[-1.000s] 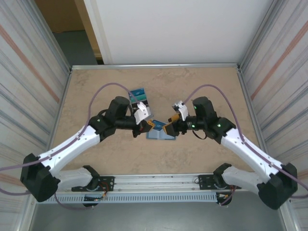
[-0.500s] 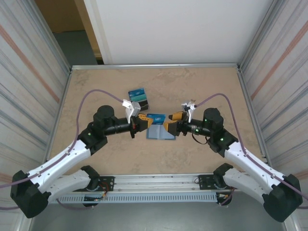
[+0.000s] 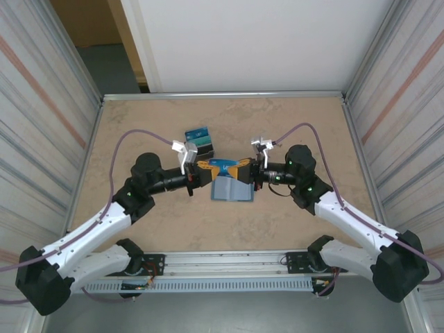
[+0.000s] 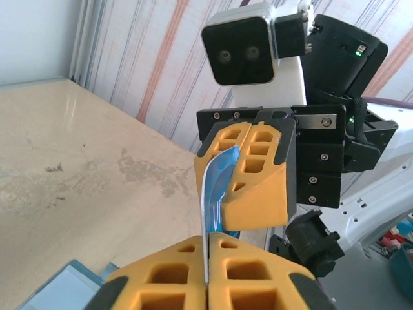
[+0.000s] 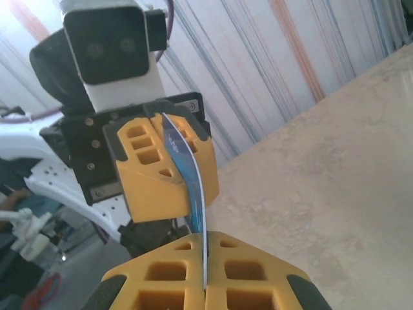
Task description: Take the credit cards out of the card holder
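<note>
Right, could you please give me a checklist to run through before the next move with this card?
1. Right gripper shut on the credit card: ok.
2. Left gripper shut on the same card: ok.
3. Card out of the card holder: ok.
4. Card flat: not ok, it bows between the grippers.
5. More cards inside the holder: cannot tell.

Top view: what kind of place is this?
Probably a robot lab booth: a left arm and right arm bolted at a table, with striped panels walling both sides.
</note>
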`<state>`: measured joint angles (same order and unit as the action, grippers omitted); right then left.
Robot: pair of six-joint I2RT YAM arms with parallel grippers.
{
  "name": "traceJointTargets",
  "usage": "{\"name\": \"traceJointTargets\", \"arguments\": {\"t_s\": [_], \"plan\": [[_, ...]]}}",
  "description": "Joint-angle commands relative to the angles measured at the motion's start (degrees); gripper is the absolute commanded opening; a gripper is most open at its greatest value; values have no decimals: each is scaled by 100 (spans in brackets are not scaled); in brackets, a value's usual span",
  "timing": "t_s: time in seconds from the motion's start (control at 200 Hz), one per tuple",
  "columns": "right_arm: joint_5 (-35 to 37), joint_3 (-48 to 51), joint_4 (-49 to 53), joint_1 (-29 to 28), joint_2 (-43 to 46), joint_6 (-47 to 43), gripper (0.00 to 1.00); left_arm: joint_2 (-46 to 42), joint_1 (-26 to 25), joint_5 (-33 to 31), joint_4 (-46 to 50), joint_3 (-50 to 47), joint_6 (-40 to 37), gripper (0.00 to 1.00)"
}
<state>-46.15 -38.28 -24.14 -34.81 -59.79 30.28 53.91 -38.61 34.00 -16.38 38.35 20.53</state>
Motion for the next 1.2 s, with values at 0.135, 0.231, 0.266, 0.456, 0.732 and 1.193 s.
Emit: {"name": "traceJointTargets", "arguments": {"t_s": [0.135, 0.231, 0.266, 0.456, 0.732, 1.193], "plan": [[334, -629, 1740, -162, 189, -1085, 0, -293, 262, -174, 2040, 1001, -1666, 60], [438, -816, 2514, -161, 255, -1442, 0, -222, 264, -323, 3054, 1582, -2559, 65], [457, -884, 2720, -166, 261, -1536, 0, -154, 264, -335, 3342, 1783, -2814, 66], [329, -1080, 3322, -153, 232, -1786, 0, 544, 219, -160, 4420, 2637, -3734, 65], [222, -1244, 3596, -157, 156, -1925, 0, 1703, 146, 397, 5486, 3618, -4577, 56], [159, -1259, 3592, -27, 4, -2000, 0, 2776, 52, 907, 6463, 4231, -5437, 38]]}}
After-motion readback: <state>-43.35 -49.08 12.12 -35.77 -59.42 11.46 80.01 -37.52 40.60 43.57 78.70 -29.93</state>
